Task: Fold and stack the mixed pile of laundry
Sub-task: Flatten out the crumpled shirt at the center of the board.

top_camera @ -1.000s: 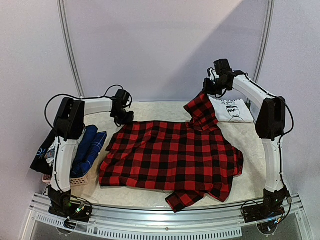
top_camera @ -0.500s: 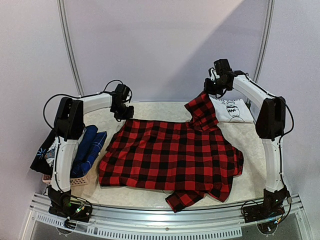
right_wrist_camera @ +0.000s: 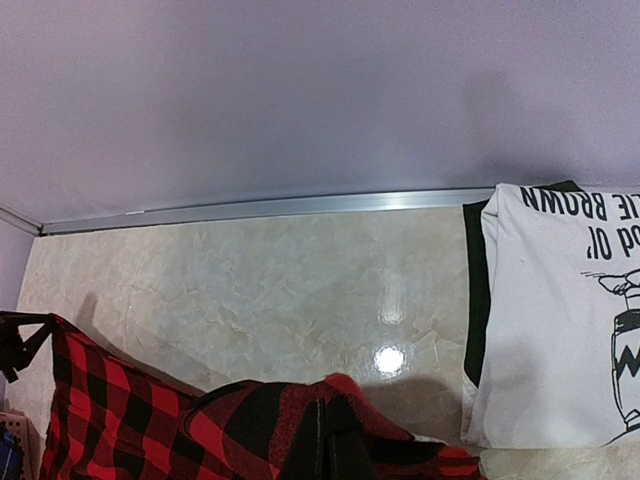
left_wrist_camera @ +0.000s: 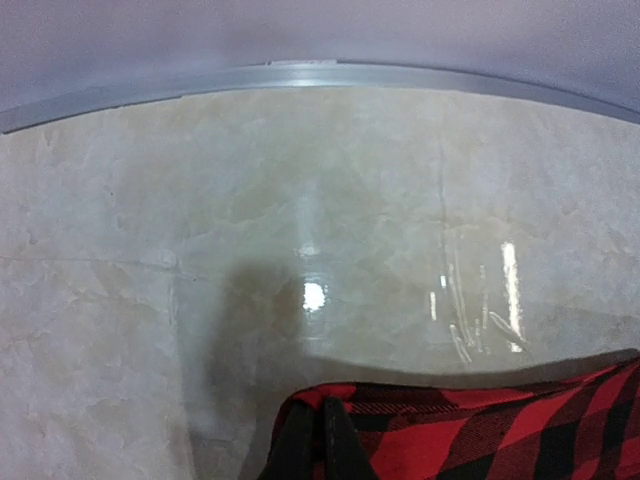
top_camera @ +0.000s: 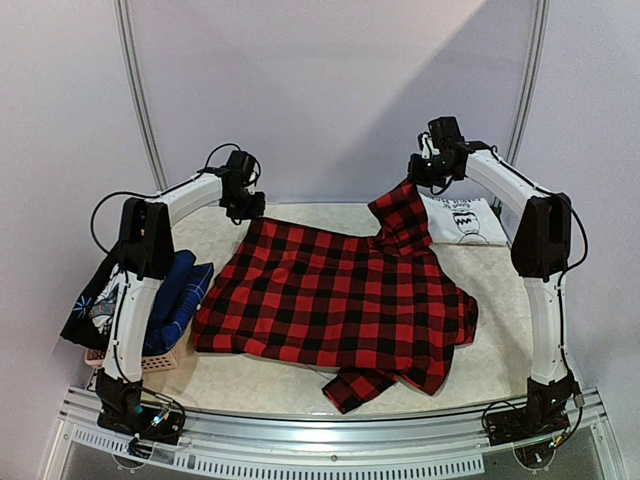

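Red-black plaid flannel shirt [top_camera: 340,300] lies spread on the pale surface [top_camera: 500,345] beside the folded white printed T-shirt [top_camera: 462,220], far corners clamped in left hand [top_camera: 245,205] and right hand [top_camera: 415,183]: spreading step, I judge; next needs an even pull flat.

Plain lilac wall [top_camera: 330,90], glossy cream marbled tabletop [top_camera: 500,368], aluminium rail [top_camera: 330,432] along its near edge

one red-black plaid shirt [top_camera: 340,300], one white printed t-shirt [top_camera: 462,220] and one basket [top_camera: 150,362] are lying here, left tool [top_camera: 247,207] and right tool [top_camera: 415,180] making two.
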Controlling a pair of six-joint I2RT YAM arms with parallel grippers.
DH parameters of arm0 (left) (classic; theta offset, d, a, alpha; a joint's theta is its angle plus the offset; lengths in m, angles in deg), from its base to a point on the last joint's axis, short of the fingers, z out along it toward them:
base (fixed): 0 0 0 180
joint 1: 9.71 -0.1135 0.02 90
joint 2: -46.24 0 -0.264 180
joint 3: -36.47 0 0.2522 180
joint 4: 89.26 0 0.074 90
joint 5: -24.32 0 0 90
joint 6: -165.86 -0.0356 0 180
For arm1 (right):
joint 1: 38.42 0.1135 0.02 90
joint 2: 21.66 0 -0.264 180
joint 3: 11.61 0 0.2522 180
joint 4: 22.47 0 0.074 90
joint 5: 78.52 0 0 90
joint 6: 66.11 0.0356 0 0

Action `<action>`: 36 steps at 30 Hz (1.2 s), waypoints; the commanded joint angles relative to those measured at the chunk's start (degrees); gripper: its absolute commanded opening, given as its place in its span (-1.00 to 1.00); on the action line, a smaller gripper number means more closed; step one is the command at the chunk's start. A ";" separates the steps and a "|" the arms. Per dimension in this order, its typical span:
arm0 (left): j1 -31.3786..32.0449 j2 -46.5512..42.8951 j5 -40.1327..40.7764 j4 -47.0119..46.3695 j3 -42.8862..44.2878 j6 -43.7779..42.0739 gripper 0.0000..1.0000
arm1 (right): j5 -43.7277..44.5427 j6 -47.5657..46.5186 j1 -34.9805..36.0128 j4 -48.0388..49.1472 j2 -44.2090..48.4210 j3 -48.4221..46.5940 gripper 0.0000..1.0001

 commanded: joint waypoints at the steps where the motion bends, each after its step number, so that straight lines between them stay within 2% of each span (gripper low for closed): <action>1: -2.05 4.93 1.77 2.91 2.60 1.65 -0.82 | -1.75 0.58 -0.08 4.21 -0.94 -0.96 -1.00; 3: -2.18 4.13 2.52 2.52 1.41 2.07 -0.58 | -2.88 1.06 -0.08 5.80 -1.29 -0.96 -1.00; 7: -1.14 -2.36 3.29 -2.91 -7.85 1.37 0.03 | -4.21 2.50 -0.08 9.39 -2.21 -1.04 -1.00; 10: 0.13 -7.18 4.16 -4.82 -13.46 1.16 0.26 | -4.36 4.04 -0.02 12.03 -3.78 -1.09 -1.00; 14: 2.12 -13.40 5.05 -6.84 -21.33 1.62 0.30 | -4.77 8.03 -0.07 15.75 -7.19 -1.10 -0.97; 18: 4.72 -18.49 6.54 -8.03 -28.56 3.03 0.30 | -0.46 14.42 -0.37 19.70 -11.12 -3.01 -0.78; 21: 5.97 -22.28 6.01 -9.94 -34.31 4.48 0.30 | 2.78 20.07 -1.19 20.25 -14.11 -6.20 -0.52; 23: 6.96 -24.14 6.10 -10.23 -36.74 4.80 0.30 | 3.19 22.82 -2.00 20.35 -14.49 -6.74 -0.42; 27: 9.00 -28.14 7.53 -10.25 -41.45 4.42 0.31 | 0.30 23.68 -2.38 20.65 -12.17 -6.47 0.32; 29: 9.93 -30.16 8.24 -10.63 -43.89 4.34 0.32 | -0.35 22.41 -2.38 19.78 -10.43 -6.44 0.56; 33: 11.69 -33.35 9.17 -11.00 -47.94 4.58 0.33 | 2.66 19.21 -2.38 15.84 -6.38 -6.46 0.95; 36: 13.18 -34.97 9.28 -11.57 -50.74 4.84 0.33 | 4.05 16.81 -2.38 12.84 -3.93 -5.90 0.98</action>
